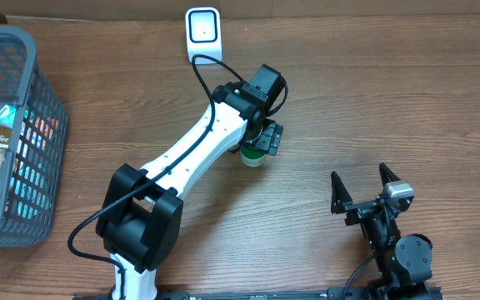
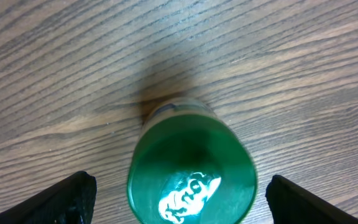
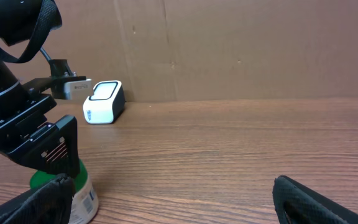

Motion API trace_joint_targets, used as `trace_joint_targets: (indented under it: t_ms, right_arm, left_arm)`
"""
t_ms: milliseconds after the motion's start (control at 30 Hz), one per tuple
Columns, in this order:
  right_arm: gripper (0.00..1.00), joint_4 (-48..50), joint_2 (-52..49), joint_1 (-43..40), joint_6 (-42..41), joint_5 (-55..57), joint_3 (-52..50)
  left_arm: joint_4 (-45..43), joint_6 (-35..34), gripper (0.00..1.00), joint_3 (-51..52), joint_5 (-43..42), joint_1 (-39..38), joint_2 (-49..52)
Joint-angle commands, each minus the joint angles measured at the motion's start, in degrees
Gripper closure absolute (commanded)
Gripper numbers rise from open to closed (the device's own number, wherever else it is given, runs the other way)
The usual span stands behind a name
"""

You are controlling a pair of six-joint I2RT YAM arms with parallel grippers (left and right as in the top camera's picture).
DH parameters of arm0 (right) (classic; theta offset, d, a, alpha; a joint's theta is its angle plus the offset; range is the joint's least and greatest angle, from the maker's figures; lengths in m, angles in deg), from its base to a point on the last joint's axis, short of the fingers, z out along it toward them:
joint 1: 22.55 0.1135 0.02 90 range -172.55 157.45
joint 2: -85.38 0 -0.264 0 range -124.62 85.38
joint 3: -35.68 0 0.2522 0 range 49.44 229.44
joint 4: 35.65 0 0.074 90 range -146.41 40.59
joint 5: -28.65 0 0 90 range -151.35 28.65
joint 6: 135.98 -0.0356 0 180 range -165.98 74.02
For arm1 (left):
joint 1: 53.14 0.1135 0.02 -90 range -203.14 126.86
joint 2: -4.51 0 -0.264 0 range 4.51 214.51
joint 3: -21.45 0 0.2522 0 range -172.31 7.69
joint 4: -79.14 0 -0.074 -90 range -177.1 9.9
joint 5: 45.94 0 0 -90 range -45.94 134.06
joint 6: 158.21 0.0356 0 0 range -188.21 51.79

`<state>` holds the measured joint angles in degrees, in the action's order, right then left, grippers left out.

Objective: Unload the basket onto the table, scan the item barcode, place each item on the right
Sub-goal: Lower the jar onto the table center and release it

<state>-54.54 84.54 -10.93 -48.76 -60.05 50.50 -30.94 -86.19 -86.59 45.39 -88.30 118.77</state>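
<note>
1. The small white bottle with a round green cap [image 1: 254, 157] stands upright on the wooden table [image 1: 407, 92], some way in front of the white boxy barcode scanner [image 1: 202, 29] by the cardboard wall. Standing like that, its sides are free for a grasp, I'd say.
2. The left gripper [image 1: 263, 140] hangs directly above it, fingers [image 2: 73, 199] spread wide either side, gripping nothing.
3. The left arm reaches long across the table, wrist bent downward.
4. The right gripper [image 1: 362, 190] sits near the front edge, jaws fully apart, empty.
</note>
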Motion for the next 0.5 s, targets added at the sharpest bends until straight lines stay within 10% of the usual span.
trace_joint_targets:
  t_ms: [0,467]
  right_arm:
    - [0.0,0.4,0.7,-0.1,0.3,-0.3,-0.6]
    - [0.0,0.4,0.7,-0.1,0.3,-0.3,-0.6]
  left_arm:
    - [-0.2,0.4,0.1,-1.4,0.6,0.3,0.5]
    - [21.5,0.0,0.09,-34.8,0.6,10.2,0.2]
